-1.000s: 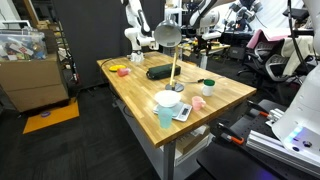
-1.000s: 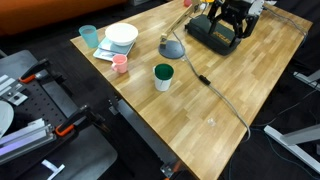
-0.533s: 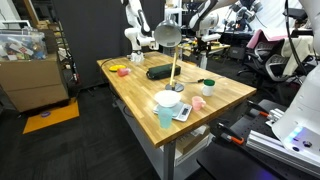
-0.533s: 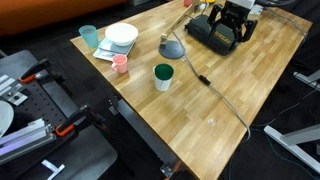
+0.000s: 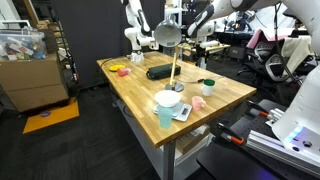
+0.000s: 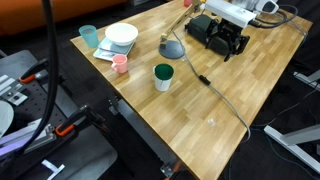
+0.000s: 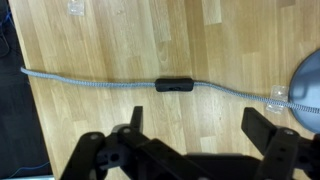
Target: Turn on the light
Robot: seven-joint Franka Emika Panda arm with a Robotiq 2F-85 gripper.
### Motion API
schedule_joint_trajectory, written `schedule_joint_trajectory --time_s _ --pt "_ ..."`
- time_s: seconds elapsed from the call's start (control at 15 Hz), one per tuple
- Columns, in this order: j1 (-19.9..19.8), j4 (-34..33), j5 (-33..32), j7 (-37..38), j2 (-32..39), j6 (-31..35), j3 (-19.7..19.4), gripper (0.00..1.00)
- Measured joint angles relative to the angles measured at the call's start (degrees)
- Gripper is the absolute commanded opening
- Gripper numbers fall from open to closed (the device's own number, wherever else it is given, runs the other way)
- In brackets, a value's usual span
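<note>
The light stands on the wooden table (image 5: 230,95): a silver-grey dome head (image 5: 167,35) on a thin wooden stem (image 5: 175,65). From above its base (image 6: 172,46) shows, and in the wrist view a grey edge of it (image 7: 306,84) shows at the right. Its grey cord carries a black inline switch (image 7: 175,84) (image 6: 203,78). My gripper (image 7: 197,125) is open and empty, above the bare wood just short of the switch. In both exterior views it (image 6: 225,38) (image 5: 197,40) hovers over the table, to the right of the lamp's base.
A black pouch (image 6: 205,30) (image 5: 160,71) lies on the table. A green cup (image 6: 163,75), pink cup (image 6: 120,64), teal cup (image 6: 88,35) and white bowl (image 6: 121,34) stand near the lamp. The cord (image 6: 235,110) trails across the table towards its edge.
The gripper has come down towards the lamp cord. The lamp and cups have not moved.
</note>
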State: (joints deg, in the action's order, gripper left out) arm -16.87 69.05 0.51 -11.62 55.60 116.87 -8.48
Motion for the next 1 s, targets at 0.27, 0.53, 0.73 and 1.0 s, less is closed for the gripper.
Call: schedule_joint_trajectory --time_s 0.27,0.53,0.73,1.0 --pt "-1.11 -5.38 0.0 -0.72 4.37 -2.8 0.61 1.0" --pt "-1.18 -6.57 0.0 -0.73 4.75 -3.57 0.67 1.0" --pt "-1.13 -6.6 0.0 -0.65 4.88 -3.68 0.67 1.0" --pt "-1.32 -7.56 0.02 -0.46 6.21 -3.66 0.67 1.0"
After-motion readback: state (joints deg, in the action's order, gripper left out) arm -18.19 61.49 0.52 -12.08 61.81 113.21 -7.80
